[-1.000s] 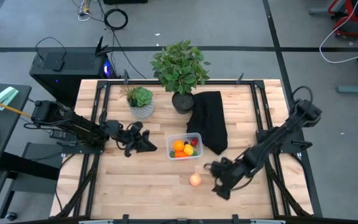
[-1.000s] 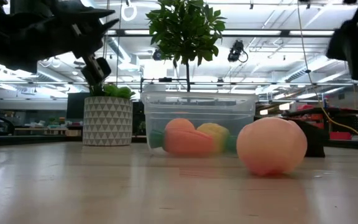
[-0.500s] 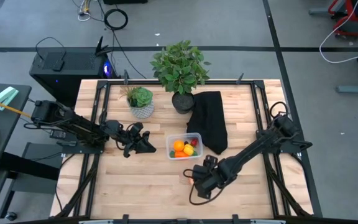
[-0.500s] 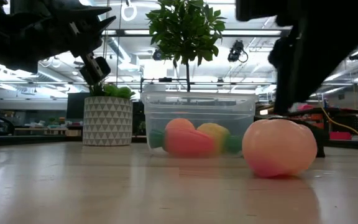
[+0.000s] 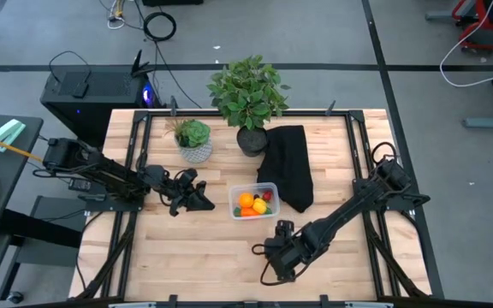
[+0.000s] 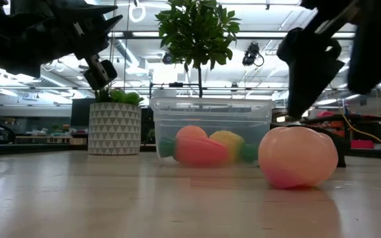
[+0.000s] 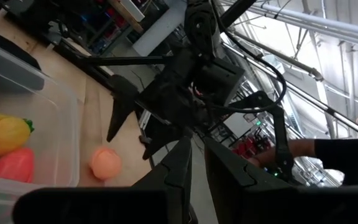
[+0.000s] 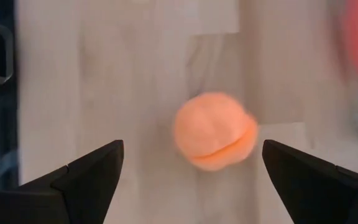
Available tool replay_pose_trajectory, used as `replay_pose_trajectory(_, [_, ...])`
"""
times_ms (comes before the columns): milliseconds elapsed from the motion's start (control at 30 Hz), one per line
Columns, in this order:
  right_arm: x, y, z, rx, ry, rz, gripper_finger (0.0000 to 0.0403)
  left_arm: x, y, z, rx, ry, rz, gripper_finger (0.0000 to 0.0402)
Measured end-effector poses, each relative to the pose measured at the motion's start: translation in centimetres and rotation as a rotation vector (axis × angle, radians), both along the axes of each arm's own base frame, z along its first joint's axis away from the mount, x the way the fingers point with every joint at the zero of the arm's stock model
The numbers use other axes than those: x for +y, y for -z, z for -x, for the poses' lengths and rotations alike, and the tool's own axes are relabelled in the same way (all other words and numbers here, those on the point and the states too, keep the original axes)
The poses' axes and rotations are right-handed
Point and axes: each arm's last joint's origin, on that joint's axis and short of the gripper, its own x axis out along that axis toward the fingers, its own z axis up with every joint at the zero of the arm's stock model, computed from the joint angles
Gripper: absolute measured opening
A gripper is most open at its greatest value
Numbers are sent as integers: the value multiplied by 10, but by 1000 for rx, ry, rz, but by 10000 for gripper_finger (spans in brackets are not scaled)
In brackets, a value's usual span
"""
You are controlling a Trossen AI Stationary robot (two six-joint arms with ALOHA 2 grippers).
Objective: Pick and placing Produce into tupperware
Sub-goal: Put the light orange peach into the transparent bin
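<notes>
The right gripper (image 8: 188, 171) hangs over the wooden desk (image 5: 187, 248) with its fingers (image 8: 82, 171) spread wide apart, and the peach-coloured ball (image 8: 214, 131) lies on the desk just ahead of them, between the two tips and touching neither. Beyond the ball stands the clear tupperware (image 5: 254, 202), holding orange, yellow and red produce (image 5: 253, 204). The left gripper (image 5: 197, 198) waits on the tupperware's other side, its fingers (image 7: 182, 168) nearly together and holding nothing, pointing toward the container.
</notes>
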Motion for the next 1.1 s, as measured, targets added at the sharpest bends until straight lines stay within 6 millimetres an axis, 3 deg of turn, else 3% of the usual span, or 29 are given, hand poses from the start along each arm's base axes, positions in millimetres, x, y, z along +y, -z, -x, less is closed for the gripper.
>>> replay_pose_trajectory(133, [2,2,0,25,-24,-30,393,0,0,0,-11,5,-28,52])
replay_pose_trajectory(500, [-22,3,-14,29,63,-42,400,0,0,0,-16,4,-41,53])
replay_pose_trajectory(1100, [-18,30,-23,87,-40,-43,400,0,1,0,-10,4,-42,53])
